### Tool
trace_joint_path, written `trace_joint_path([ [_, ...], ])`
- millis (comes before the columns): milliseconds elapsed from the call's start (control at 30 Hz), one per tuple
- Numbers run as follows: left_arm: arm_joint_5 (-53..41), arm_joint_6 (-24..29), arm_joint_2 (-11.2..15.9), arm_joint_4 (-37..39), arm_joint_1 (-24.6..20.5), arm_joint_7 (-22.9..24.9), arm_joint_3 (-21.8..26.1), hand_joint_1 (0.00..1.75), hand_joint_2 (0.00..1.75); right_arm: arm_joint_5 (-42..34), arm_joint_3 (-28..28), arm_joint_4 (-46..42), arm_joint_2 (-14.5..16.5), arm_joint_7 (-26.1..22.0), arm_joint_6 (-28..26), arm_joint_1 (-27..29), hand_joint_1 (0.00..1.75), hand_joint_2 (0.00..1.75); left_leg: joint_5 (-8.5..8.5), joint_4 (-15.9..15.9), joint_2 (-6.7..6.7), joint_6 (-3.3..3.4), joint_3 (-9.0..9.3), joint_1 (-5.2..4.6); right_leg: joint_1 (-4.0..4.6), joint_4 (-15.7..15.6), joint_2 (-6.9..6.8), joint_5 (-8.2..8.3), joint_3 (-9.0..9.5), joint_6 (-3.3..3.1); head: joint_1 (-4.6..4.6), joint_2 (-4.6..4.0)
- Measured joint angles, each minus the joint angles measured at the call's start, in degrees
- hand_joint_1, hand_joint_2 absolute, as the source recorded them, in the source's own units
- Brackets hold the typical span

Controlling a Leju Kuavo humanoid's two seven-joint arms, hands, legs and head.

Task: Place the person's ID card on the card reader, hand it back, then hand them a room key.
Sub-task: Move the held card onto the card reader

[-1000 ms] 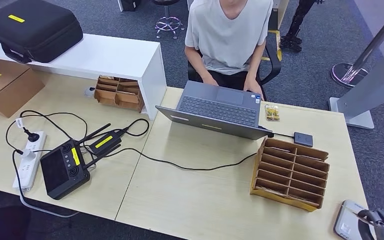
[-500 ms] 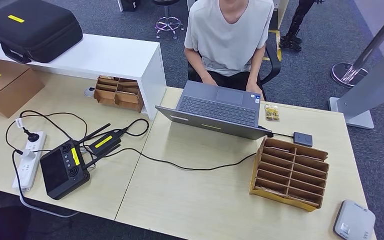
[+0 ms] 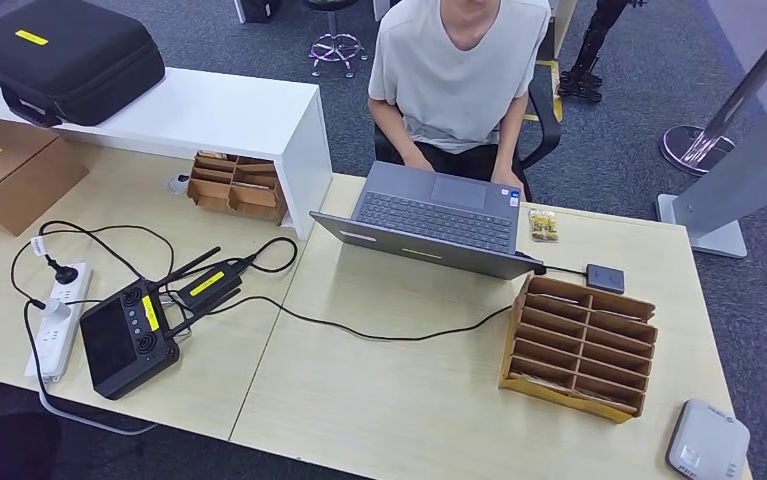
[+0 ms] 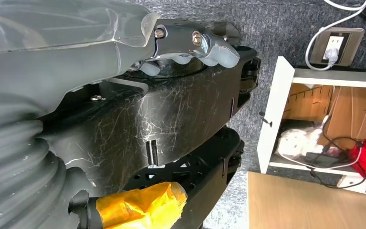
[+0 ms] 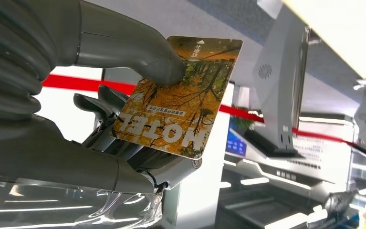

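Observation:
In the right wrist view my right hand pinches a room key card, an orange autumn print marked HOTEL, between the thumb and the fingers. In the head view the rounded grey card reader lies at the table's near right corner with nothing on it. A cardboard slotted rack stands just beyond it. The person sits across the table with both hands at the laptop. My left hand hangs beside my body, holding nothing, fingers loosely bent.
A small dark box on a cable lies right of the laptop. A black controller, a power strip and cables cover the table's left half. A white shelf carries a black case.
One second ago my right hand showed at the near right corner by the card reader; it has since dropped out of the head view. Nothing on the table has moved.

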Motion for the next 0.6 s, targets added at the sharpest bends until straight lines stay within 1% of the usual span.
trace_joint_path([
  [233, 0.0, 0.2, 0.1, -0.2, 0.0, 0.1, 0.0, 0.0, 1.75, -0.4, 2.7, 5.0, 2.5, 0.7, -0.6, -0.9, 1.75, 1.75, 0.0, 0.0, 0.01, 0.0, 0.0, 0.01, 0.0, 0.0, 0.0, 0.0, 0.01, 0.0, 0.01, 0.0],
  [600, 0.0, 0.1, 0.1, -0.3, 0.0, 0.1, 0.0, 0.0, 1.75, -1.4, 4.6, 7.7, 3.4, 1.2, -0.9, -1.8, 1.75, 1.75, 0.0, 0.0, 0.04, 0.0, 0.0, 0.0, 0.0, 0.0, 0.03, 0.0, 0.0, 0.0, 0.0, 0.0],
])
